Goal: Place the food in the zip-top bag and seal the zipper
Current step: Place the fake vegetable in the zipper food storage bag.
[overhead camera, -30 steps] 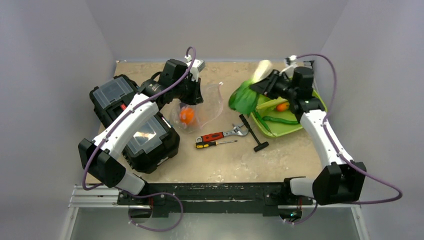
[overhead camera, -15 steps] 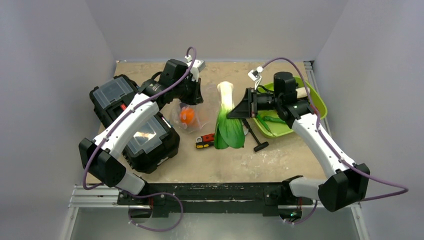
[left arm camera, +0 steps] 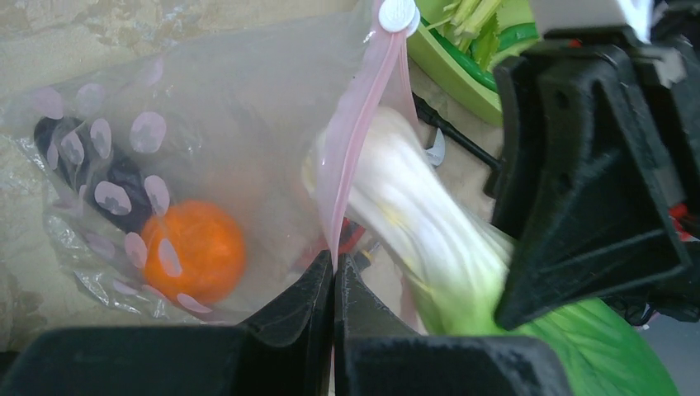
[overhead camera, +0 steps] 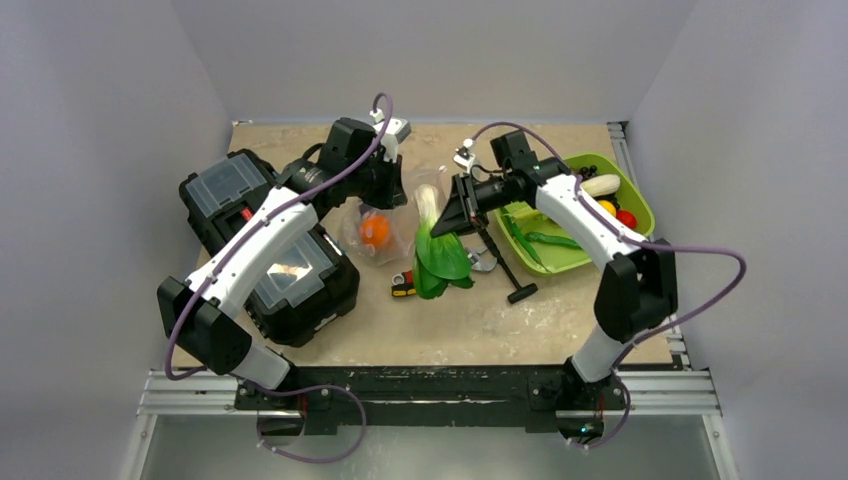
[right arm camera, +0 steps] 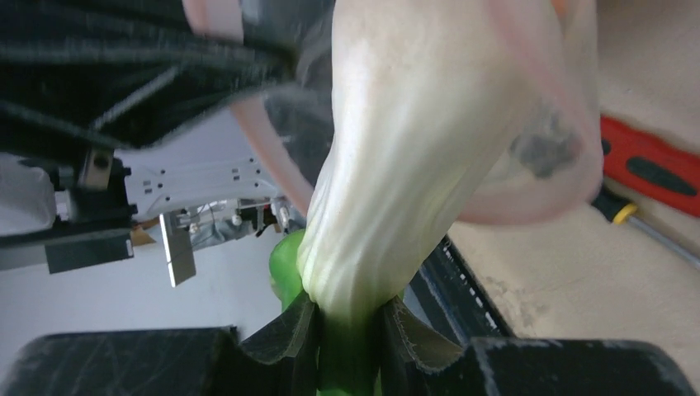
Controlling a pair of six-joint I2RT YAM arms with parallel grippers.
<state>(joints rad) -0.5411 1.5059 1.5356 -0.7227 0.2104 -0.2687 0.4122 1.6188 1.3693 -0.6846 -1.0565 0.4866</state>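
Observation:
The clear zip-top bag (overhead camera: pixel 395 222) (left arm camera: pixel 231 140) lies mid-table with an orange ball (overhead camera: pixel 374 231) (left arm camera: pixel 194 250) and a dark eggplant (left arm camera: pixel 78 161) inside. My left gripper (overhead camera: pixel 392 198) (left arm camera: pixel 333 262) is shut on the pink zipper (left arm camera: pixel 355 140) strip and holds the mouth up. My right gripper (overhead camera: pixel 452 218) (right arm camera: pixel 348 326) is shut on the bok choy (overhead camera: pixel 434 245) (right arm camera: pixel 413 148) at its middle. Its white stem (left arm camera: pixel 404 206) points into the bag mouth, and its green leaves hang toward the near side.
A lime-green tray (overhead camera: pixel 640 205) at the right holds more toy food. A red-handled wrench, a screwdriver (overhead camera: pixel 405 285) and a black T-handle tool (overhead camera: pixel 505 265) lie just right of the bag. Two black cases (overhead camera: pixel 265 245) stand at the left.
My right gripper has carried the bok choy left from the tray to the bag mouth. The left gripper has kept still on the zipper.

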